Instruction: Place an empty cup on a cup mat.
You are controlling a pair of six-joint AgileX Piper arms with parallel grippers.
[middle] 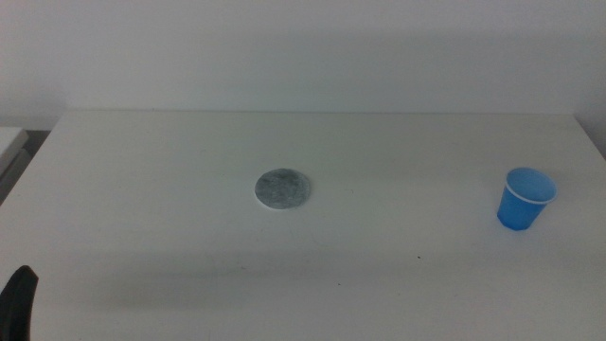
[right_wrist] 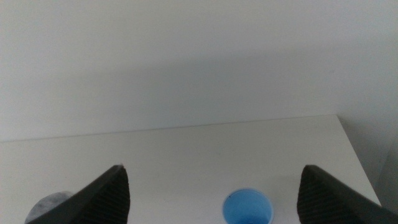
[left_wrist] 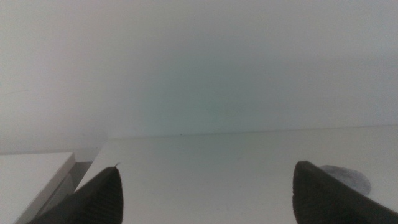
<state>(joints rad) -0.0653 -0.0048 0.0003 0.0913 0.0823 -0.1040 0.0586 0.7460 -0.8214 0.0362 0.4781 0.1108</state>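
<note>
The blue cup [middle: 523,198] stands upright and empty on the white table at the right; its rim also shows in the right wrist view [right_wrist: 248,208]. The grey round cup mat [middle: 283,189] lies flat near the table's middle, apart from the cup, and shows in the left wrist view [left_wrist: 348,178] and the right wrist view [right_wrist: 50,206]. My left gripper [left_wrist: 205,196] is open and empty, near the table's front left; part of it shows in the middle view [middle: 19,301]. My right gripper [right_wrist: 214,193] is open and empty, with the cup between and beyond its jaws.
The white table [middle: 189,152] ends at a pale wall behind. A white box edge [middle: 11,142] sits off the table's left side, also in the left wrist view [left_wrist: 31,177]. The table's right edge [right_wrist: 357,162] lies close to the cup.
</note>
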